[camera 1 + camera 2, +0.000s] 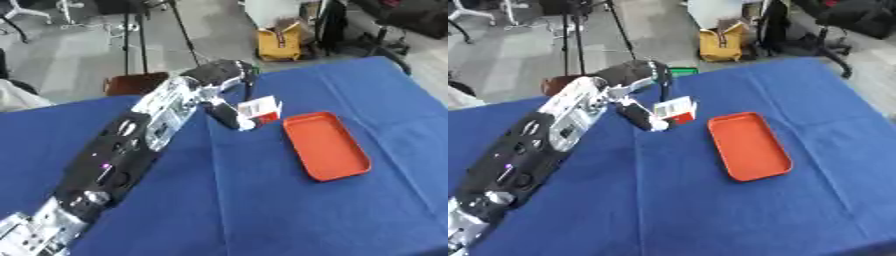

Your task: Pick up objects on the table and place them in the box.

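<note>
A small white and red box is held just left of the orange tray, which lies flat on the blue table. My left arm comes in from the lower left. Its hand is over the far middle of the table. A thin finger comes down behind the small box and the thumb curls against its left side, so the hand pinches it. The box is lifted clear of the cloth. Nothing lies in the tray. My right hand does not show.
A small green thing shows at the table's far edge behind the hand. Beyond the table, on the floor, stand a yellow bag, a brown stool, stands and chair legs.
</note>
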Controlling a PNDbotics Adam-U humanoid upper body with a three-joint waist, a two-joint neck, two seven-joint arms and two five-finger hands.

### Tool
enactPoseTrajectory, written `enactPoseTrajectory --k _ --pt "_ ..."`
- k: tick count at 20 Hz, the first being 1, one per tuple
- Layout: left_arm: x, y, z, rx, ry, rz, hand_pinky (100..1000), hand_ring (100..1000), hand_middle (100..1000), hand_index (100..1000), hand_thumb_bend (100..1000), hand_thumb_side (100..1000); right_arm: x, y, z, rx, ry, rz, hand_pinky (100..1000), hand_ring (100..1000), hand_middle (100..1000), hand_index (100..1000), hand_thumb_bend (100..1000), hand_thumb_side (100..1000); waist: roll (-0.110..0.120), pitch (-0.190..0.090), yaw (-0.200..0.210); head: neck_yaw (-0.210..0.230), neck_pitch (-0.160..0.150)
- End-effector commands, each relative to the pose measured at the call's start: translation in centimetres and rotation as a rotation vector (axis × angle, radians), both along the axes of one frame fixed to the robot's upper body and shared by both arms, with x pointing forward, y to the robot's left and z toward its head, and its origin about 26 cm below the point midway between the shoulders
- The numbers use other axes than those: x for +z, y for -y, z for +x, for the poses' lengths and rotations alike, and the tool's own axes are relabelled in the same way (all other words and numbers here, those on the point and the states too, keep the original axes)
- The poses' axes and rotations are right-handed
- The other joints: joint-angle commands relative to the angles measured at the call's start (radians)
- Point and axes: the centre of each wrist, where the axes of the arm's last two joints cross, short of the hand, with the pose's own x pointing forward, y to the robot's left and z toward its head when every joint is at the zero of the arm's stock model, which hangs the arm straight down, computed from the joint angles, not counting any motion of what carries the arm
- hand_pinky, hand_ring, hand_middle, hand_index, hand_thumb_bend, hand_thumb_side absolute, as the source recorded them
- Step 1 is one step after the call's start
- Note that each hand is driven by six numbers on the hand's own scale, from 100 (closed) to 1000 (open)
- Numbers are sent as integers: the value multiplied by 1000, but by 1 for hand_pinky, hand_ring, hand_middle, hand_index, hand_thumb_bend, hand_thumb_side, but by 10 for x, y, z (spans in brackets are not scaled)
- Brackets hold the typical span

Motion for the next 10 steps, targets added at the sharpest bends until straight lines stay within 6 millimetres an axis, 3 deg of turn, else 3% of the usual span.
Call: enactPoseTrajectory --k 1,5,6,10 --pt "-5 15 13 24 55 -29 807 798 764 479 389 408 9 -5 -1 40 28 -1 609 708 675 833 503 524 -10 -12 -16 15 -7" --pt "-27 24 24 69 108 -75 799 796 762 481 391 401 11 -8 0 59 28 3 609 708 675 833 503 524 -10 -12 -38 21 -8" --pt "-31 25 25 75 113 -84 784 793 762 498 429 399 11 -9 0 62 29 5 609 707 674 832 502 526 -11 -12 -43 22 -7" --pt "-53 32 26 94 145 -72 818 805 774 530 447 402 13 -12 0 77 34 14 609 708 674 832 502 526 -13 -5 -66 24 -9"
